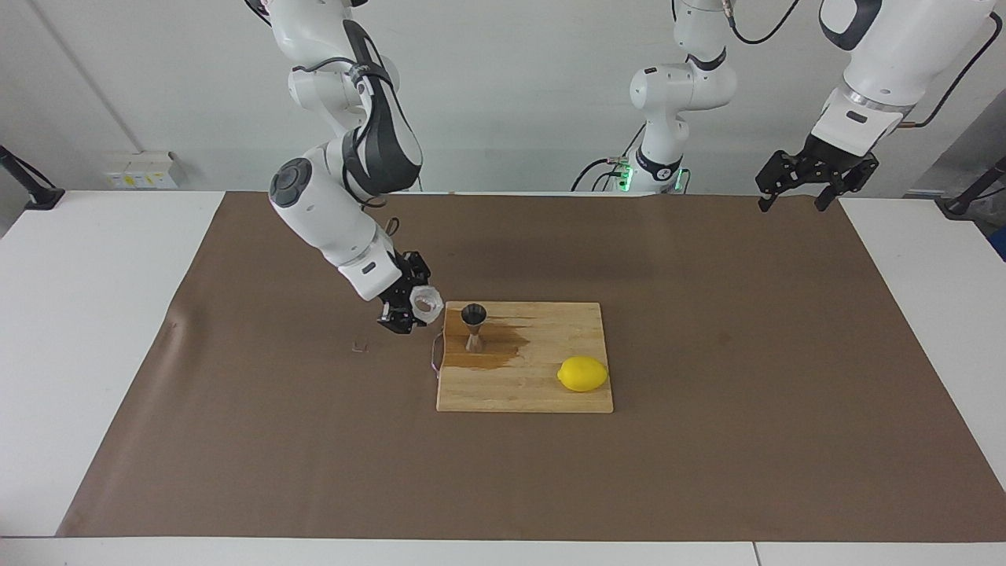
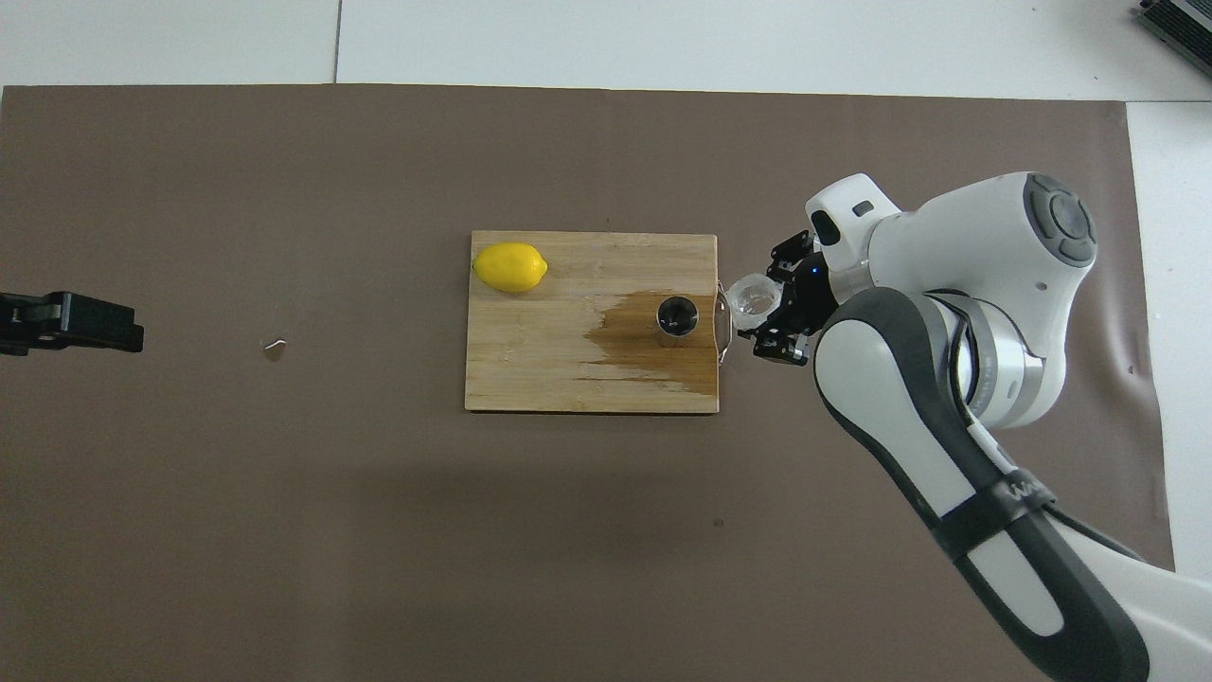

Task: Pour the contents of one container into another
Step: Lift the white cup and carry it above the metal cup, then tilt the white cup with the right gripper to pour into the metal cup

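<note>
My right gripper (image 1: 418, 306) is shut on the small clear faceted cup (image 1: 427, 303) and holds it in the air over the metal handle at the right-arm end of the wooden board (image 1: 542, 393). Seen from above, the cup (image 2: 753, 298) is just beside the board's edge (image 2: 530, 379), its mouth showing. The steel hourglass jigger (image 1: 474, 324) stands upright on the board in a dark wet patch (image 2: 625, 341), a short way from the cup. My left gripper (image 1: 790, 206) waits open, raised over the mat at its own end.
A yellow lemon (image 1: 582, 373) lies on the board toward the left arm's end, farther from the robots than the jigger. A small scrap (image 2: 275, 349) lies on the brown mat toward the left arm's end, and a small bit (image 1: 360, 344) lies beside the right gripper.
</note>
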`<state>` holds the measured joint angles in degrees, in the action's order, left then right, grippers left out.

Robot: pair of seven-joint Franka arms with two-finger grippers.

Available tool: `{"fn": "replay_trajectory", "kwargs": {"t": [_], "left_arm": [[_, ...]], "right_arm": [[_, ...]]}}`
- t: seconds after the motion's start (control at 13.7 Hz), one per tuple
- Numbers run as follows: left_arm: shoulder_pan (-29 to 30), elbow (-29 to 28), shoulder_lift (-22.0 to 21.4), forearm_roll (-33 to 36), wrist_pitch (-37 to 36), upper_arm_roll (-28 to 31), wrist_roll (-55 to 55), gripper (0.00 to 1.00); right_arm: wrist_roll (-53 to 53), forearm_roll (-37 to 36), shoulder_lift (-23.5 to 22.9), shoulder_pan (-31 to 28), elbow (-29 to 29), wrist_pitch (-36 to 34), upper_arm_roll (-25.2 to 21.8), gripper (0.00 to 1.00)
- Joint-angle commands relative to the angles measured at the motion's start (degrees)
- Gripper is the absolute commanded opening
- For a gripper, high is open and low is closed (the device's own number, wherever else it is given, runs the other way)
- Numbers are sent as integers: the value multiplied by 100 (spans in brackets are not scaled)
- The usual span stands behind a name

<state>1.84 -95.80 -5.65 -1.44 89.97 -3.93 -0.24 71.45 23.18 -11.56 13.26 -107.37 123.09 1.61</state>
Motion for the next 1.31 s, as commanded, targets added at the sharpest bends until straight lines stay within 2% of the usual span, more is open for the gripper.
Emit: {"fn": "replay_trajectory", "kwargs": {"t": [0.0, 0.44, 1.24], "left_arm": [[97, -105, -103, 13, -50, -38, 77, 100], [97, -105, -103, 13, -50, -38, 77, 100], [97, -105, -103, 13, -50, -38, 86, 100]], "right_arm": [[-491, -392, 5, 115, 243, -207, 6, 36], [-1704, -1630, 5, 774, 296, -189, 6, 35], [-2505, -2571, -12, 933, 488, -566, 15, 34]]}}
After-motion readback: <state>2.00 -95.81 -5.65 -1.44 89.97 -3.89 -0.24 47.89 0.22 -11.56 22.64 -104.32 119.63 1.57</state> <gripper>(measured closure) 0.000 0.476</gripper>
